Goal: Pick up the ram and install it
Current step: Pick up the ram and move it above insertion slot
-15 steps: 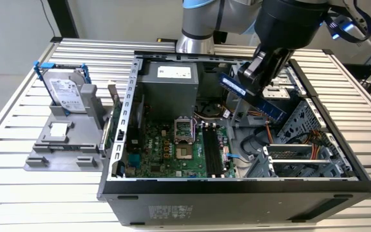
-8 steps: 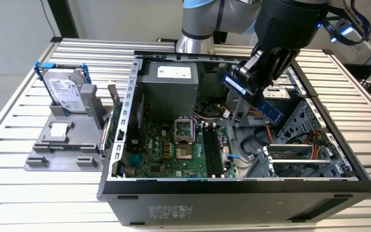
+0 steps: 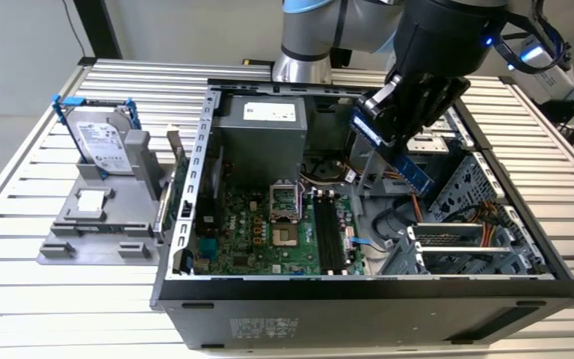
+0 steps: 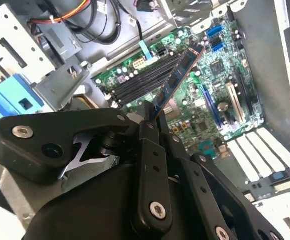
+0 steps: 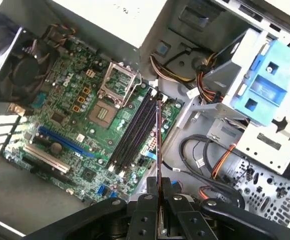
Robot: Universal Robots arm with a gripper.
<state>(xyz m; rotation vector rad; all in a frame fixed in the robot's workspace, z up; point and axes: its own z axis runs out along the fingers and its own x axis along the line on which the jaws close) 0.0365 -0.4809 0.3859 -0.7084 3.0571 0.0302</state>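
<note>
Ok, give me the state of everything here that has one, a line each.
ram, tilted in the air, not yet installed.
hand, shut on the ram.
memory slots, all empty.
computer case, on its side, side panel off.
hard drive, upright in its blue frame, outside the computer case.

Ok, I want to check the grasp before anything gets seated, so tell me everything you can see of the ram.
The ram is a long, thin, flat circuit-board stick, blue, with a row of small dark chips along its face. The gripper is shut on the middle; both ends jut out free. It hangs tilted above the open computer case, to the right of the motherboard, not seated in the long black slots, and touches nothing else.
</note>
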